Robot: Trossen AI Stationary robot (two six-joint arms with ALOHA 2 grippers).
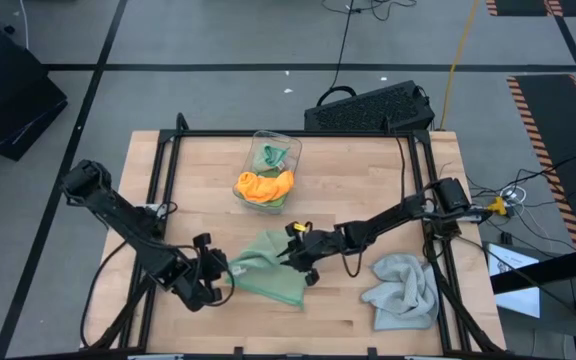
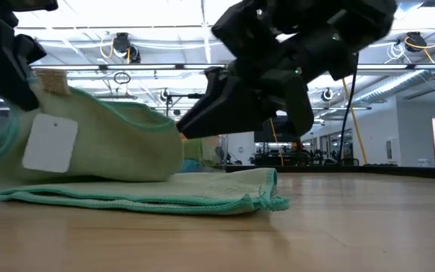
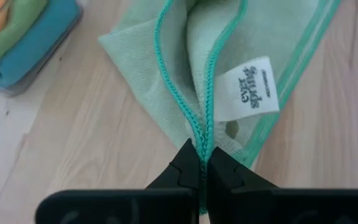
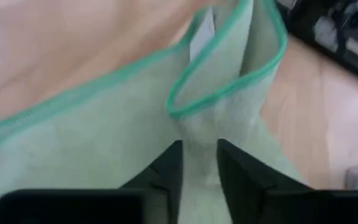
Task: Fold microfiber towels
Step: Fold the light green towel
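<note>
Left wrist view: sage green towel [image 3: 185, 74], lower centre of the high view, is pinched at its hem by the clenched left gripper [image 3: 202, 171]. Right gripper [image 4: 199, 163] fingers are parted astride a fold. Cloth judged light, limp; best held at corners.

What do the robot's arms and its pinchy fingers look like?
Both arms are black and thin, built from jointed segments, each starting at a chunky base by the left or right side of the table. The left gripper has two flat black fingers that taper to points. The right gripper has the same dark wedge-shaped fingers. A small yellow patch shows near the right arm's wrist, and a yellow connector with cables sits beside its base.
</note>
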